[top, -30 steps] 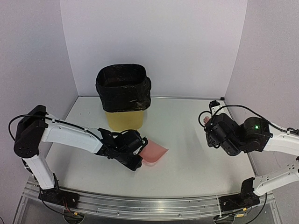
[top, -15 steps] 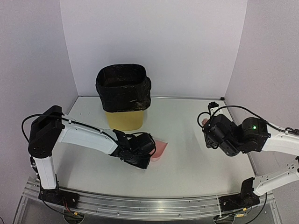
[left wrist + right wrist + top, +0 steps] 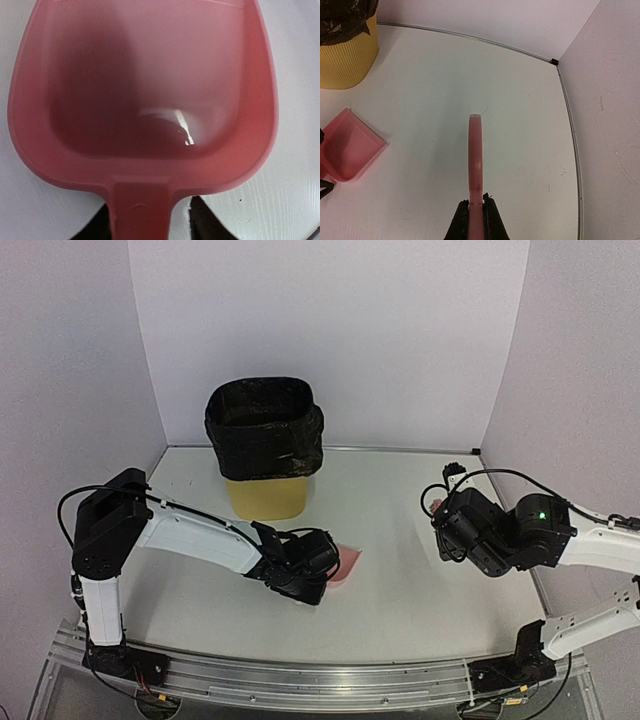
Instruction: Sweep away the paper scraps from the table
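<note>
Dustpan (image 3: 145, 75) parked on the table (image 3: 420, 580) in front of the bin (image 3: 265, 445)
It's being let go by the left gripper (image 3: 145, 222); brush (image 3: 475, 155) is pinched tight by the right gripper (image 3: 476, 215), off right of the bin.

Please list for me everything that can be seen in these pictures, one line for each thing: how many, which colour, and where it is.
bin: one, yellow with a black bag liner, back of the table, left of centre.
dustpan: one, pink, nothing inside it, near the table's middle.
hand brush: one, pink, seen edge-on at the right side; bristles not visible.
paper scraps: none visible in any view.
table: one, white.
walls: three, white, around the table.
rail: one, aluminium, along the front edge.
left gripper: black, opening around the dustpan's handle.
right gripper: black, shut on the hand brush.
</note>
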